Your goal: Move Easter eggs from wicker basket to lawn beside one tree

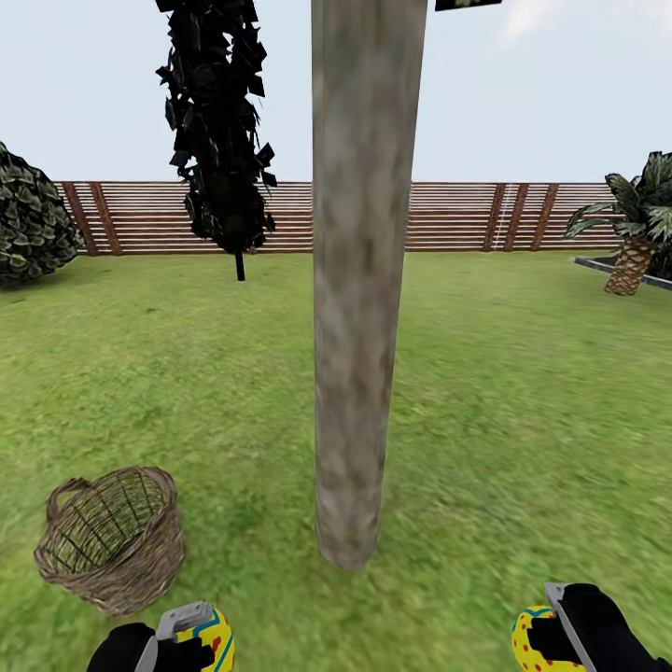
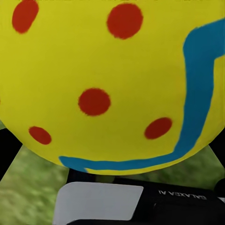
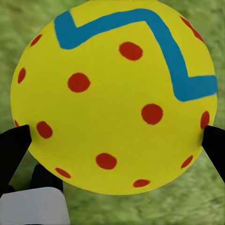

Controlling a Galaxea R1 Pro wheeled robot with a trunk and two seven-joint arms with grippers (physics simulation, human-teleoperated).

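Head view: the tree stands dead ahead; the wicker basket sits left of its base on the lawn. My left gripper and right gripper are each clenched on an egg, low and close to me.

Left wrist view: one yellow egg is grasped between my fingers.

Right wrist view: the other egg is pinched above grass.
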